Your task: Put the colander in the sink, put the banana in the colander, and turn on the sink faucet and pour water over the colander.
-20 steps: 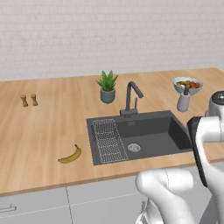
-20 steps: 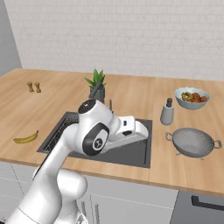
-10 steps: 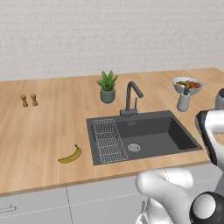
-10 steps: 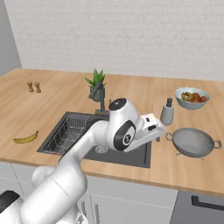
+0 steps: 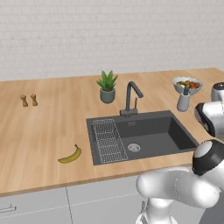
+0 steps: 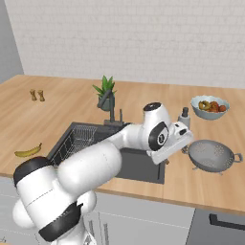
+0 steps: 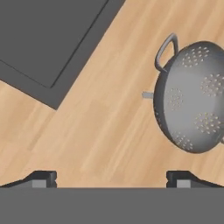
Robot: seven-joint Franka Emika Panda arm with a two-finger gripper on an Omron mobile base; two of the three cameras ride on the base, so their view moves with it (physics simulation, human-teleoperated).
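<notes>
One counter: wooden worktop carried everything.
Sink: dark basin was recessed mid-counter, wire rack at its left end.
Colander: colander sat on the wood right of the sink, just beyond the gripper.
Gripper: jaws spread wide, holding nothing.
Banana: banana lay left of the sink.

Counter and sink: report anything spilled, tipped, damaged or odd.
Nothing stands out. The colander sits upright on the counter right of the sink, the banana lies flat left of it, and the faucet stands dry.
</notes>
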